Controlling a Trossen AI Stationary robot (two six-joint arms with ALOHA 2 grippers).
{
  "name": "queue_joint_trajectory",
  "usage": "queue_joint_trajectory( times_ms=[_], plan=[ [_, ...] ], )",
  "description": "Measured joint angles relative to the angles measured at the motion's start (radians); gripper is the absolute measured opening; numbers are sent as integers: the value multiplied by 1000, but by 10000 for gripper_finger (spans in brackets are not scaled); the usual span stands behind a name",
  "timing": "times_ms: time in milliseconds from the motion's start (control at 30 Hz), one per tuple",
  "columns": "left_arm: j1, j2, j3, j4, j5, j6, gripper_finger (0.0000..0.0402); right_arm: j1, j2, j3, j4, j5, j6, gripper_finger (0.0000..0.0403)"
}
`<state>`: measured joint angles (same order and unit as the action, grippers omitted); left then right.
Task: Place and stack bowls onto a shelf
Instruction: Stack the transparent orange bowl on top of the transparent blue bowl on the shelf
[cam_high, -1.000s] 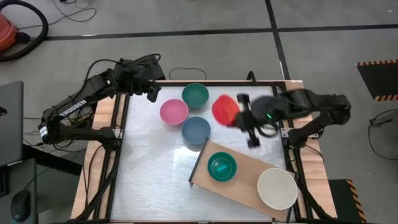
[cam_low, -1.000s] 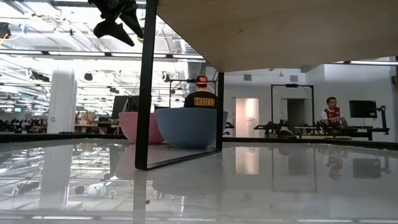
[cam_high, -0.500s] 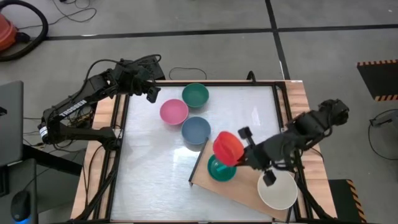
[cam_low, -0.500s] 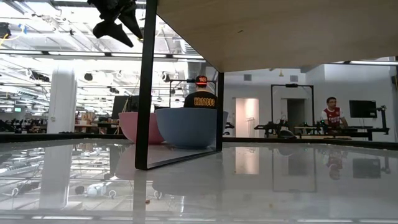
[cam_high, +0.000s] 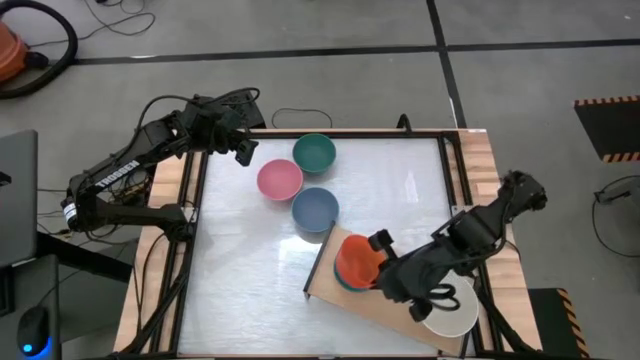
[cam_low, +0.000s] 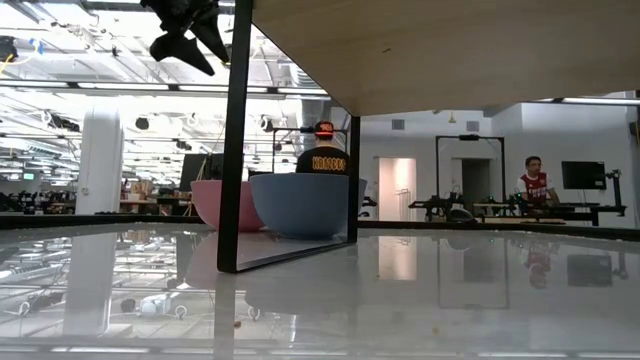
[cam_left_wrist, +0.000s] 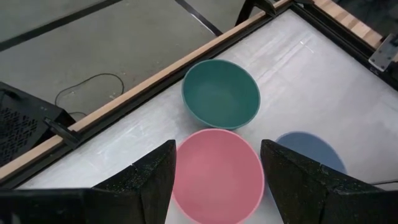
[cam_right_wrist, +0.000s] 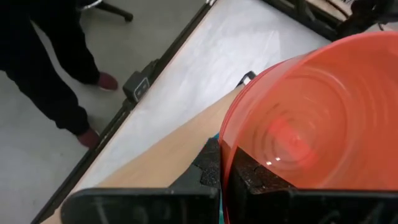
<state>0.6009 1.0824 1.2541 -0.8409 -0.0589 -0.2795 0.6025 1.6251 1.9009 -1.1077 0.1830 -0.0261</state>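
My right gripper (cam_high: 373, 264) is shut on the red bowl (cam_high: 354, 258), which sits over the cyan bowl (cam_high: 345, 285) on the light-wood shelf (cam_high: 375, 312). The white bowl (cam_high: 450, 318) rests on the shelf's near right end, partly under my right arm. The pink bowl (cam_high: 279, 179), teal bowl (cam_high: 314, 153) and blue-grey bowl (cam_high: 315, 208) stand on the table. My left gripper (cam_left_wrist: 217, 180) hangs open above the pink bowl (cam_left_wrist: 217, 177) near the far left corner. No other bowls are in view. My right gripper pinches the red bowl's rim (cam_right_wrist: 227, 146) on the side towards the table's right, one finger (cam_right_wrist: 252, 177) inside the bowl and one outside. The fingers slant down from the right. The bowl is tilted, low over the cyan bowl; whether the two touch I cannot tell.
The shelf stands raised on a dark leg (cam_low: 235, 130), above the table's near right part. The table has a wooden frame (cam_high: 470, 160). A person's legs (cam_right_wrist: 50, 68) stand beside the table, and people (cam_low: 325, 155) are in the room behind.
My right gripper has carried the red bowl from the table's far right toward the near edge, over the shelf, and then down over the cyan bowl. The bowl, held on its side before, has turned more upright. The left arm has kept still.
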Motion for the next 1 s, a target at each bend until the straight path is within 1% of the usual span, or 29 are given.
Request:
queue_joint_trajectory(
  times_ms=[200,433,633,1000],
  plan=[
    [0,0,0,0,0,7,219,2,14,1,-22,-1,-5,22],
    [0,0,0,0,-6,33,219,-15,28,1,-72,-56,-10,22],
    [0,0,0,0,-6,33,219,-20,52,0,-111,-56,-84,22],
    [0,0,0,0,-6,23,219,-5,66,-1,-171,-56,-90,22]
  ],
)
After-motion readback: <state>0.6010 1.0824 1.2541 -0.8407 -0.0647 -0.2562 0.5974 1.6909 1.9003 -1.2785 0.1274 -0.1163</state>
